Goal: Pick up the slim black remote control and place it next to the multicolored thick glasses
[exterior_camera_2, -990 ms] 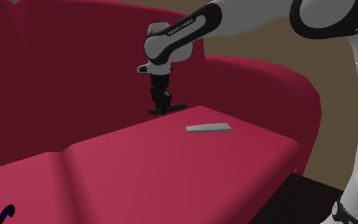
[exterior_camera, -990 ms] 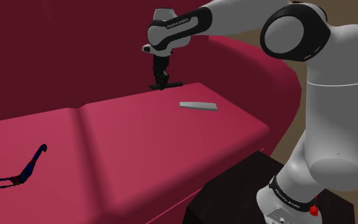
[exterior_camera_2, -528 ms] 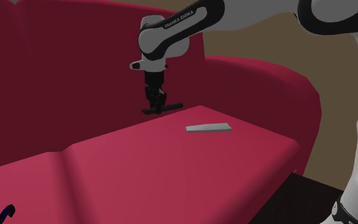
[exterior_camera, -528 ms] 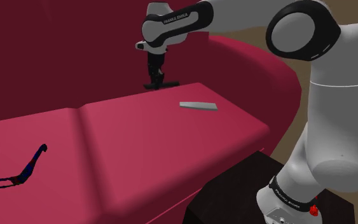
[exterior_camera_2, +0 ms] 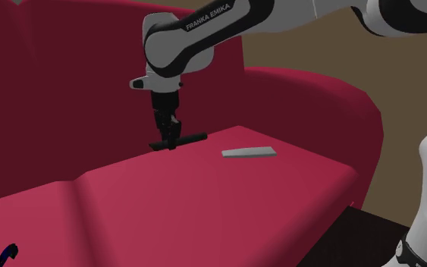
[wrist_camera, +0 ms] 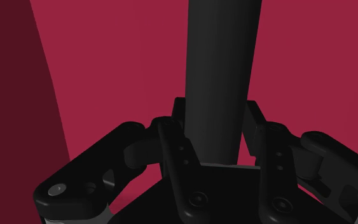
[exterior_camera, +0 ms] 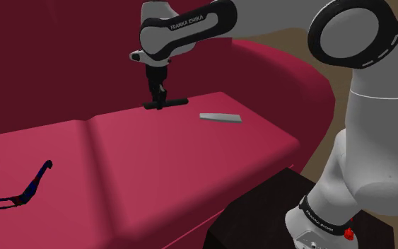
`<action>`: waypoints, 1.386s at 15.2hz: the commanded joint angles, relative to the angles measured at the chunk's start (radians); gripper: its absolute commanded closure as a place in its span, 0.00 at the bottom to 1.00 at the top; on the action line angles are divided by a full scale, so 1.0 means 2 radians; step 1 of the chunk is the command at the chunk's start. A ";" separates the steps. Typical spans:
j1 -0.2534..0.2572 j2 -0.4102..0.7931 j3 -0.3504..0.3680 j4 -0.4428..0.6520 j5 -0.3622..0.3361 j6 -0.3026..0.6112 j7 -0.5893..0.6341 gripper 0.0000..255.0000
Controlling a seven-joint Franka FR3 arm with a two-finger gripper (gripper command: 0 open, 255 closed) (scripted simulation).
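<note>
– Red sofa (exterior_camera: 155,163), seat and backrest, we tag that first. What's at the shoulder view's far left?
– We have the glasses (exterior_camera: 33,185), dark frame with blue bits, lying on the seat. Well apart from everything else.
– Middle?
– Our gripper (exterior_camera: 159,101) points down, fingers clamped on the slim black remote (exterior_camera: 169,103); our wrist view has its bar squeezed between both. Remote hangs level, looks clear of the seat, near the backrest.
– Change over the last second?
– We see hand and remote shifted toward the shoulder view's left, away from the grey flat slab (exterior_camera: 220,117). Slab stays put.
– So pick is done?
– We judge yes, carry has begun. Most of the seat still lies between remote and glasses, so placing is not yet started.
– Right side?
– White arm (exterior_camera: 363,127), dark stand (exterior_camera: 261,212) below it.
</note>
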 commanded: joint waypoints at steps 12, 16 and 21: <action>0.093 0.030 0.039 0.049 -0.018 -0.020 0.138 1.00; 0.122 0.056 0.049 0.089 -0.023 -0.035 0.177 1.00; 0.161 0.105 0.061 0.168 -0.030 -0.066 0.228 1.00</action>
